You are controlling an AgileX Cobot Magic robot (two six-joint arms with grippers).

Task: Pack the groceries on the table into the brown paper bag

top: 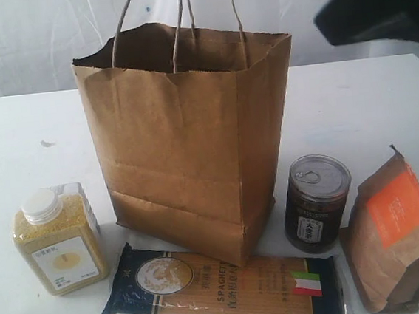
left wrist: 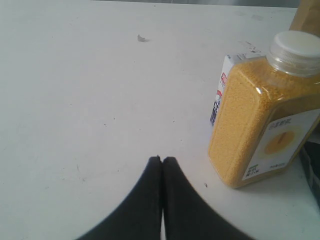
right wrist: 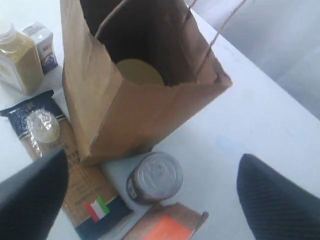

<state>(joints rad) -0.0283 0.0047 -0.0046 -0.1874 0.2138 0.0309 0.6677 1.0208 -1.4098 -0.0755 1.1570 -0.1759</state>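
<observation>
Creased brown paper bag (top: 186, 144); left end effector (left wrist: 161, 161) together, right end effector (right wrist: 152, 159) apart.

Count you had on the table (top: 382, 96): one brown paper bag (top: 185, 137), with two cord handles (top: 239, 20). Outside the bag were five groceries, one of each kind: one yellow-grain bottle (top: 58, 242) near left, one small carton (right wrist: 42, 46) just behind it, one spaghetti packet (top: 222, 286) near centre, and one dark can (top: 318, 202) and one orange-labelled pouch (top: 395, 235) near right. Inside the bag you had one round tan lid (right wrist: 140, 72) showing; couldn't tell what else was in there.
</observation>
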